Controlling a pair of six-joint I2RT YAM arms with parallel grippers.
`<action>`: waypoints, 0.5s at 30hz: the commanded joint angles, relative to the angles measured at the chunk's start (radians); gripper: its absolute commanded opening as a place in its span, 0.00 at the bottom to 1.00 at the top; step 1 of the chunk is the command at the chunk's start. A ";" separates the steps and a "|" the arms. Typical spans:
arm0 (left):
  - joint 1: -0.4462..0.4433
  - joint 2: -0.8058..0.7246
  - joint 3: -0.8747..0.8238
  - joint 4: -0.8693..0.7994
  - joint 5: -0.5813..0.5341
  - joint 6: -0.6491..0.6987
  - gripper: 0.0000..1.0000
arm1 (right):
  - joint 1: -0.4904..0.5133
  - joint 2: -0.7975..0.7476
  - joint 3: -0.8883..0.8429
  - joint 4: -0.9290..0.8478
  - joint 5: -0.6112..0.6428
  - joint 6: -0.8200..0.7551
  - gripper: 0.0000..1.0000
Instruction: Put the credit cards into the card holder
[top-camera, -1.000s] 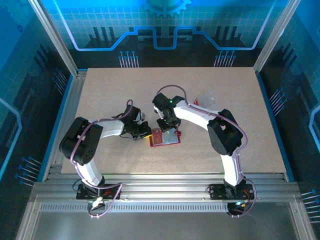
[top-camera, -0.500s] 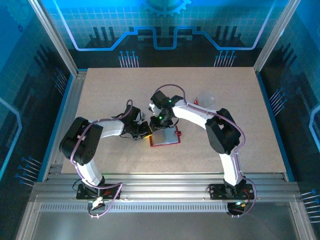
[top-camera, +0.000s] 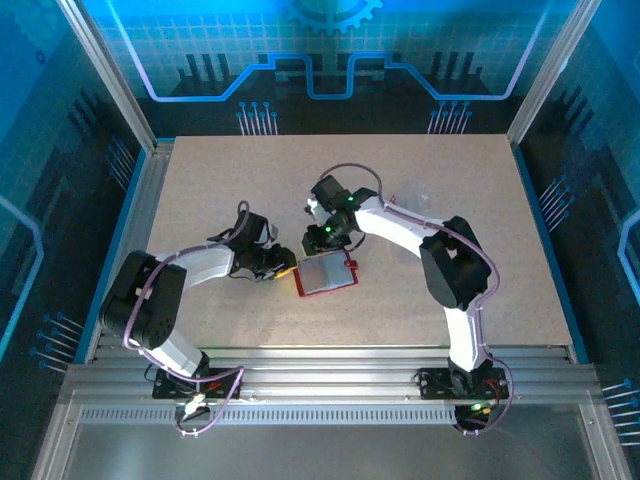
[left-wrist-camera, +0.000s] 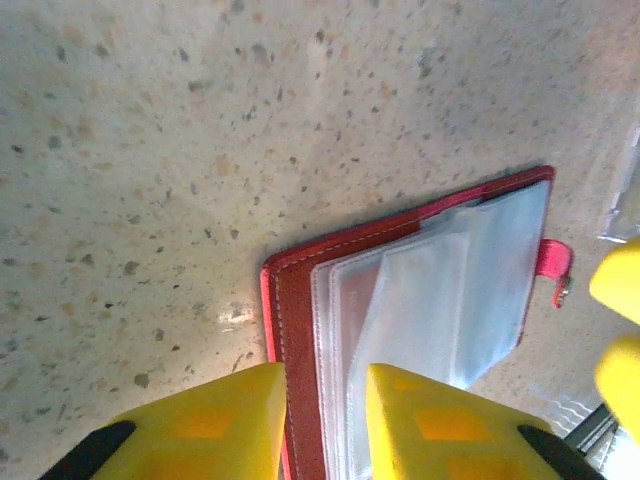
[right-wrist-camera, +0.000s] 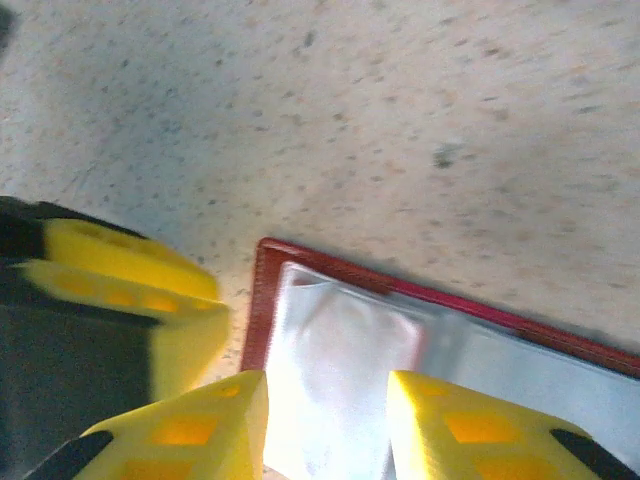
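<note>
The red card holder (top-camera: 328, 274) lies open on the table, its clear pockets facing up and its clasp tab (left-wrist-camera: 552, 262) at the right side. My left gripper (top-camera: 287, 266) sits at its left edge. In the left wrist view that gripper (left-wrist-camera: 320, 400) is slightly open, with the red border (left-wrist-camera: 290, 330) running between its fingers. My right gripper (top-camera: 322, 240) is at the holder's upper left corner. Seen from its own wrist, it (right-wrist-camera: 325, 420) is open over a glaring clear pocket (right-wrist-camera: 335, 350). A pinkish patch (left-wrist-camera: 355, 300) shows inside one pocket. The credit cards are hidden.
A clear plastic bag (top-camera: 413, 201) lies on the table behind the right arm. The speckled tabletop (top-camera: 230, 180) stretches open to the left and back. The right gripper's yellow fingers (left-wrist-camera: 620, 330) crowd the left wrist view's right edge.
The card holder has turned a little and slid slightly left. The left arm has stretched out lower and further left. The right gripper has pulled back from over the holder to its upper left corner.
</note>
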 joint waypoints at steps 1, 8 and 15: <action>0.015 -0.051 -0.009 -0.041 0.015 -0.018 0.32 | -0.025 -0.071 0.012 -0.102 0.184 -0.041 0.40; 0.012 -0.059 0.007 -0.040 0.035 -0.004 0.41 | -0.138 -0.065 0.112 -0.296 0.663 -0.075 0.58; -0.001 -0.039 0.014 -0.024 0.037 -0.006 0.42 | -0.205 0.079 0.222 -0.352 0.886 -0.122 0.65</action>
